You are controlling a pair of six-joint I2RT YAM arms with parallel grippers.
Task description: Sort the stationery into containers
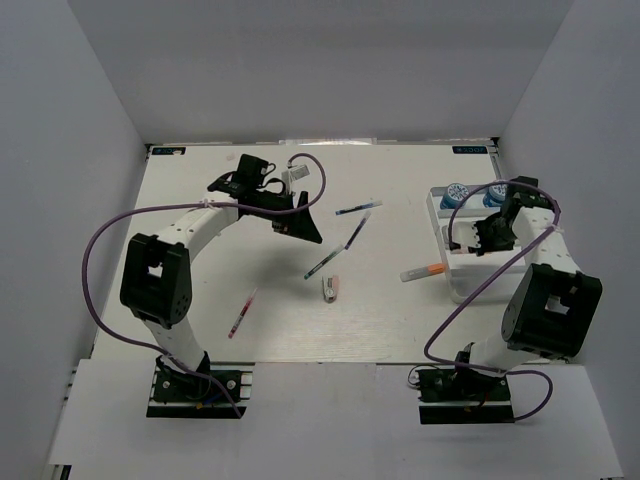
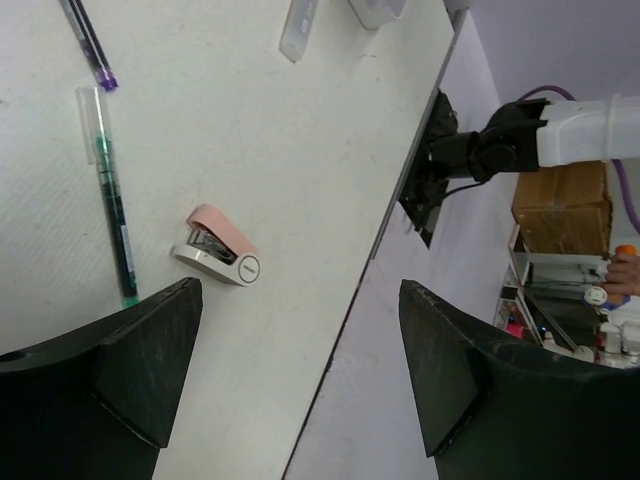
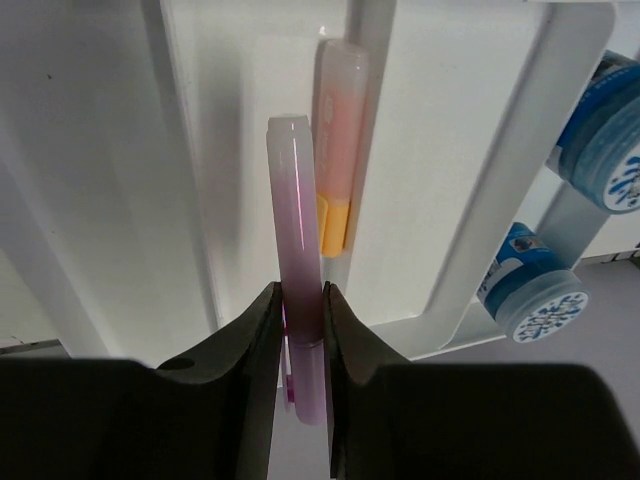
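Highlighter: a pink-purple plastic highlighter [image 3: 297, 220] is pinched near its lower end by the right fingers [image 3: 262, 335]. It hangs over the white plastic tray with long slots [image 3: 500, 180].
Feel: it looks light, stiff and smooth. I think it could slip or swing if it is held loosely.
Best hold: across the round body, near the middle, so that neither end tips down.
Left fingers: the left fingers [image 2: 165, 340] are spread wide and hold nothing. They hang over the white counter [image 1: 400, 330], near a small pink-and-white stapler-like piece [image 2: 218, 248] and a thin green pen [image 2: 110, 200].
Tray: one yellow-orange highlighter [image 3: 340, 150] lies in a long slot, just behind the pink-purple one. Two small blue jars with patterned lids sit at one end of the tray.
Not in tray: a thin blue pen [image 1: 358, 208], a dark purple pen [image 1: 355, 233], a red pen [image 1: 241, 312], the green pen and the stapler-like piece lie loose on the counter. A white marker with an orange cap [image 1: 423, 271] lies just beside the tray; I cannot tell if it touches it.
Pens: thin and light, and I think they roll easily, so hold them around the middle.
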